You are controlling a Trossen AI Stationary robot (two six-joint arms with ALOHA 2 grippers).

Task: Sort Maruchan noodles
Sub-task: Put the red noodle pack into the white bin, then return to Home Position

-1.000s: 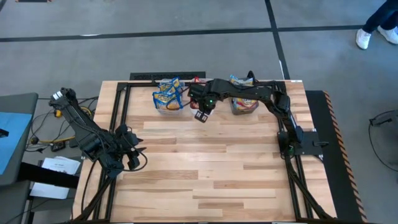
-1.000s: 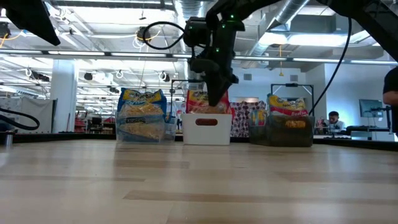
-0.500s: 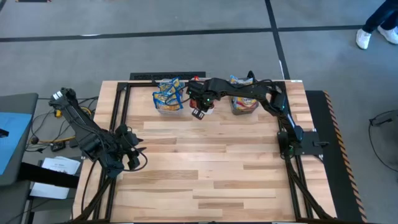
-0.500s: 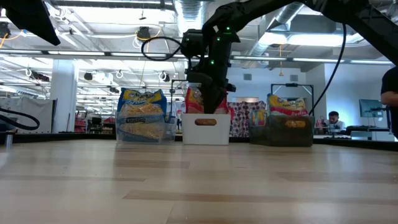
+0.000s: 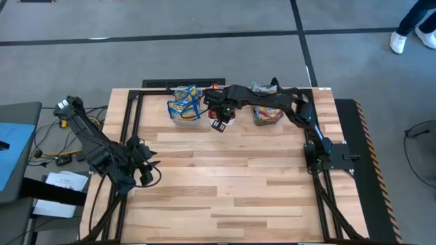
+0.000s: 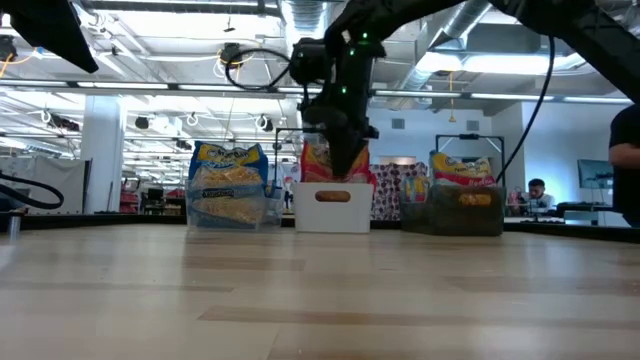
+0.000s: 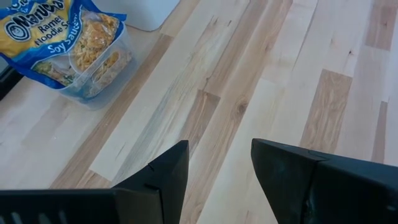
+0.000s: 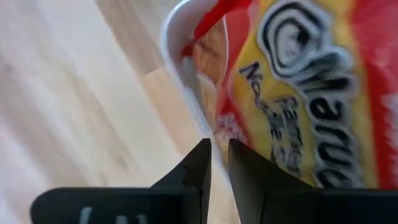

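Right gripper (image 8: 219,163), fingers nearly closed and holding nothing, hovers at the white bin (image 6: 330,207) of red packets (image 6: 318,160). Left gripper (image 7: 217,163) empty.

A pale wooden plank tabletop (image 5: 225,184) framed by black metal rails carries three rectangular bins in a row along its far edge: a clear plastic bin (image 5: 184,116) at the left, a white plastic bin (image 6: 330,207) with an oval handle slot in the middle, a dark grey bin (image 6: 465,212) at the right. Grey floor surrounds it; a person's white shoe (image 5: 398,42) shows at the far right corner
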